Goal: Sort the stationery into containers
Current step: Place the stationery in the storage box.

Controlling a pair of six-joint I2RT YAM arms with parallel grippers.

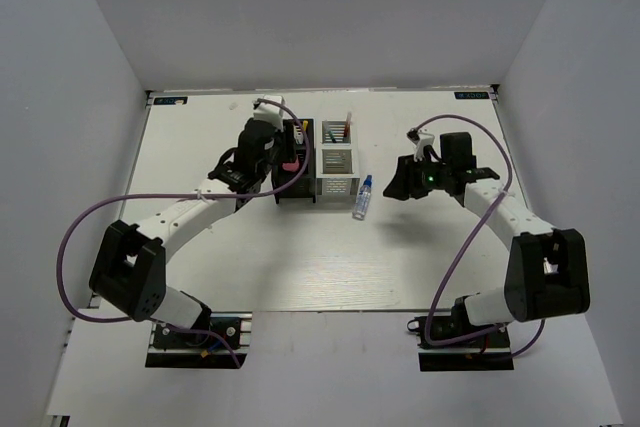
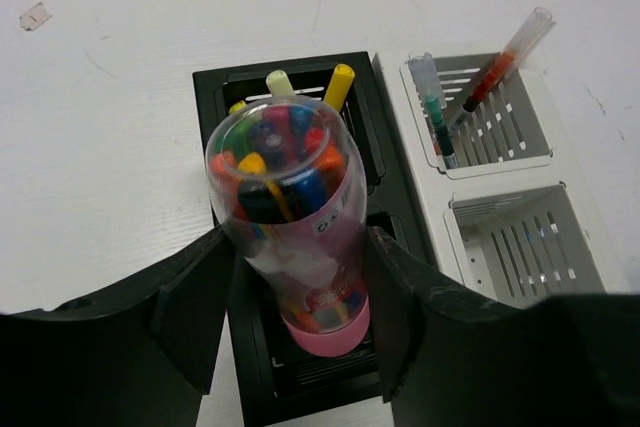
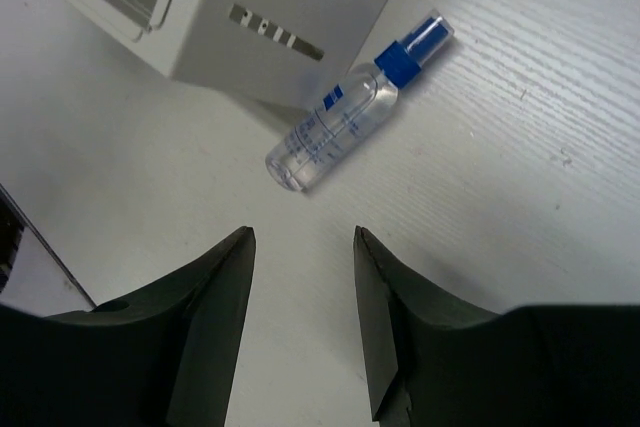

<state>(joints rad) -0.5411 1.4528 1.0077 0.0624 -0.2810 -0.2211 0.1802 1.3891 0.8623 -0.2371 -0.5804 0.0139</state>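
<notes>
My left gripper (image 2: 300,239) is opening around the stubby pink-and-clear cylinder (image 2: 290,207), full of coloured pens. The cylinder stands upright, pink end down, in the near cell of the black organizer (image 2: 213,80). Yellow pens (image 2: 338,80) stand in its far cell. The silver-white organizer (image 2: 428,159) beside it holds a green pen (image 2: 432,102) and a red pen (image 2: 505,52) in its far cell. The clear blue-capped bottle (image 3: 345,117) lies on the table by the white organizer's corner (image 3: 250,17). My right gripper (image 3: 303,247) is open and empty, just short of the bottle.
In the top view the two organizers (image 1: 315,162) stand at the table's middle back, with the bottle (image 1: 362,197) to their right. The left gripper (image 1: 272,152) is at the black one, the right gripper (image 1: 402,185) right of the bottle. White walls enclose the table.
</notes>
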